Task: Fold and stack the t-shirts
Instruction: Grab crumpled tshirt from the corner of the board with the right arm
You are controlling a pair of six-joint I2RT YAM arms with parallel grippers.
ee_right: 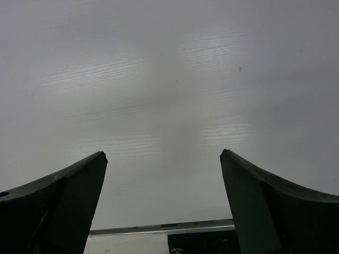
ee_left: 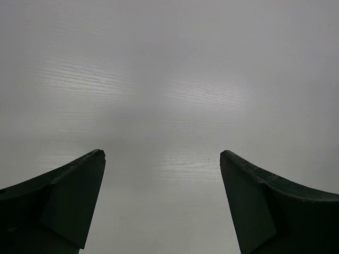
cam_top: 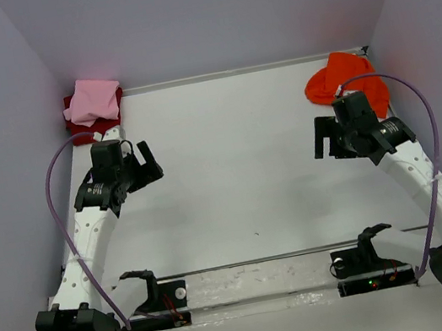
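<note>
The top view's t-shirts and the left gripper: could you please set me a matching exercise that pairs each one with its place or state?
Things:
1. pink t-shirt
2. dark red t-shirt
3. orange-red t-shirt
4. left gripper

Places or states:
A. crumpled in the far right corner
B. open, nothing between its fingers
C. folded, lying on top of another shirt
D. at the bottom of the pile in the far left corner

Pairs: 1-C, 2-D, 3-A, 4-B.
</note>
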